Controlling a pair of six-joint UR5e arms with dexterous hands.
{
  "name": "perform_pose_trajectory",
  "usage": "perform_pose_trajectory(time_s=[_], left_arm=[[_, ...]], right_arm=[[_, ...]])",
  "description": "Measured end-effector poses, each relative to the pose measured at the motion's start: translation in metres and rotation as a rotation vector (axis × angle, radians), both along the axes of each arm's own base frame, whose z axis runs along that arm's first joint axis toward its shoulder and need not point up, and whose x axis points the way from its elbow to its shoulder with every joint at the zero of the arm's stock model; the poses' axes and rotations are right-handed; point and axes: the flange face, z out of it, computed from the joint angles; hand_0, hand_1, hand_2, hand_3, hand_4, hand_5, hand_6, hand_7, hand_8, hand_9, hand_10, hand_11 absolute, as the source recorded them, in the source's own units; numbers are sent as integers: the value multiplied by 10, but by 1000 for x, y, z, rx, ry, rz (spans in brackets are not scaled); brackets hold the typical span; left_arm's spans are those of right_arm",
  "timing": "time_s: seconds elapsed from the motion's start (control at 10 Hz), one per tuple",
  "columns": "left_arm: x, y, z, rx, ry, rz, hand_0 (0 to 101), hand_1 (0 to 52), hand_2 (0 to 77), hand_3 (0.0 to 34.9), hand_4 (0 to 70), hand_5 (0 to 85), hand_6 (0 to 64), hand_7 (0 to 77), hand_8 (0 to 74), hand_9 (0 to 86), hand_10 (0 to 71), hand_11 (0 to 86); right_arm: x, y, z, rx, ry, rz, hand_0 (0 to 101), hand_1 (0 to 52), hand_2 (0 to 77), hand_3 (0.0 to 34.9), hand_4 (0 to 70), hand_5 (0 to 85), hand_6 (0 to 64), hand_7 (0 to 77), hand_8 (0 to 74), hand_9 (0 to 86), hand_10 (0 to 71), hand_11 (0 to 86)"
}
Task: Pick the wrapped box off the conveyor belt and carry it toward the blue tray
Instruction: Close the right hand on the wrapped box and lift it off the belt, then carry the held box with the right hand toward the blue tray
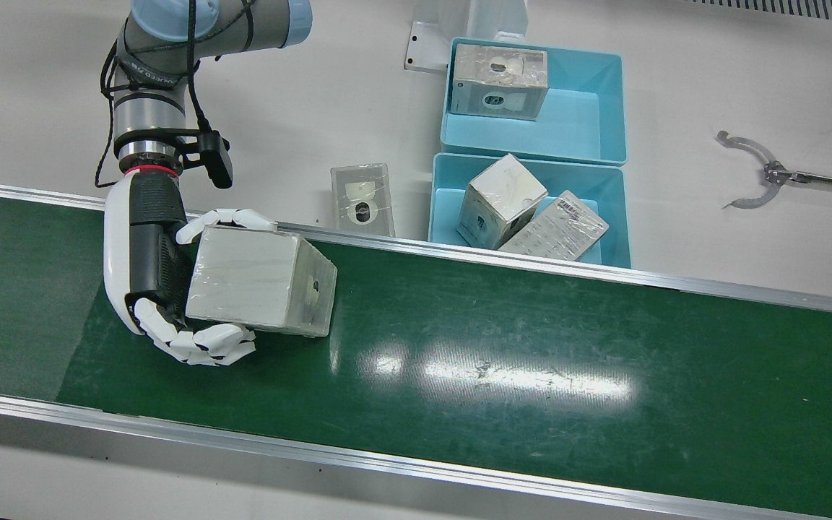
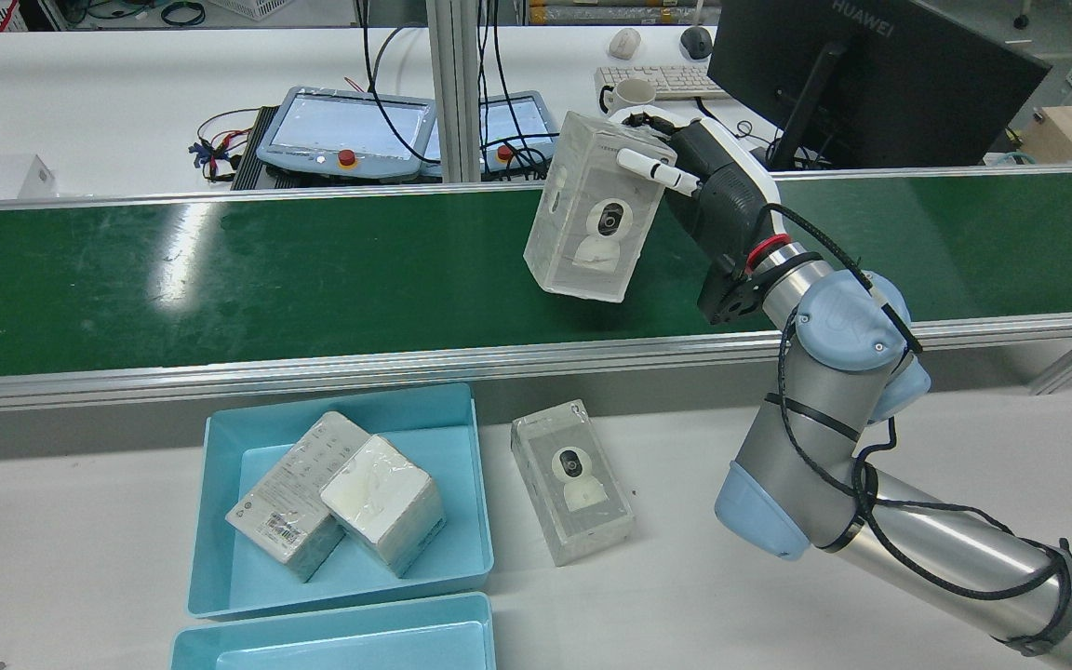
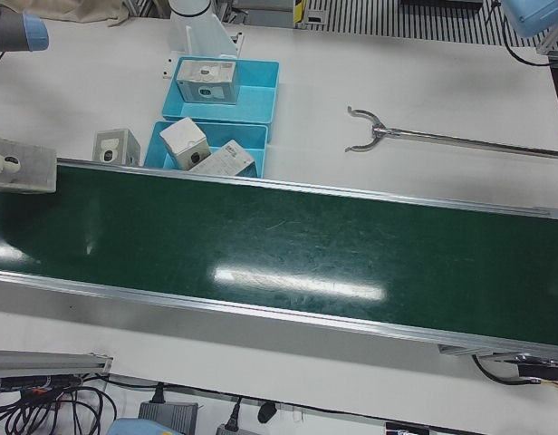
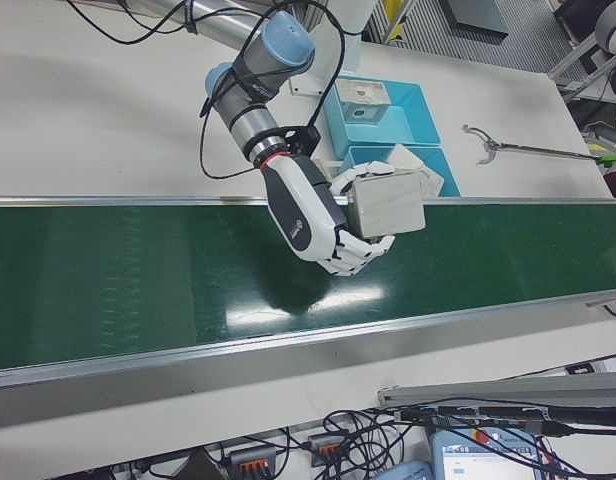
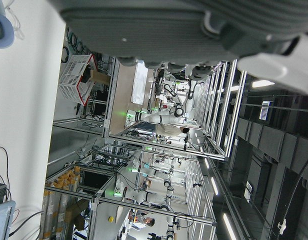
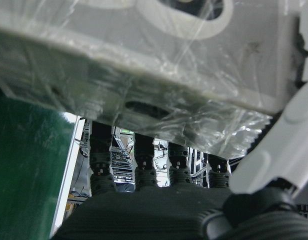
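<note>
My right hand [image 1: 149,267] is shut on the wrapped box [image 1: 261,280], a white carton in clear film with a camera picture on one face. Its fingers [image 1: 206,345] curl around both long sides. In the rear view the box [image 2: 592,219] hangs tilted above the green conveyor belt [image 2: 220,279], held by the hand [image 2: 722,200]. The right hand view shows the box [image 6: 144,60] close against the palm. The blue tray [image 1: 607,188] stands beside the belt, to the right of the box in the front view, and holds two wrapped boxes [image 1: 499,198]. Only a blurred part of my left hand [image 5: 169,30] shows.
A second blue tray [image 1: 582,115] behind the first holds one box. Another wrapped box [image 1: 362,198] lies on the white table between my right arm and the trays. A metal hook tool [image 1: 755,170] lies to the right. Aluminium rails [image 1: 531,261] edge the belt.
</note>
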Motion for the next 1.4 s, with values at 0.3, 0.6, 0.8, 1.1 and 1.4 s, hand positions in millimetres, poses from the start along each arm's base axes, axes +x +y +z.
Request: perform_pose_trajectory(time_s=[0.3,0.6,0.8,1.1,1.4], left_arm=[[0,0,0,0,0,0,0,0,5,0,0,5,0,5,5,0,5,0],[0,0,0,0,0,0,0,0,11,0,0,5,0,5,5,0,5,0],[0,0,0,0,0,0,0,0,5,0,0,5,0,5,5,0,5,0],[0,0,0,0,0,0,0,0,11,0,0,5,0,5,5,0,5,0],[0,0,0,0,0,0,0,0,5,0,0,5,0,5,0,5,5,0]], right_arm=[[-22,25,-58,102,-100,-46,384,11,305,8,322,425,382,535,316,475,235,322],[-67,75,-110,161,-198,-116,414,5,305,0,322,436,387,540,305,458,202,300],[-86,111,-138,199,-231,-150,432,11,311,0,322,436,393,540,295,447,213,300],[-91,141,-158,246,-171,-198,469,11,311,0,322,442,393,551,371,524,245,360],[-89,142,-143,260,18,-290,490,11,311,0,333,654,393,551,365,507,224,344]])
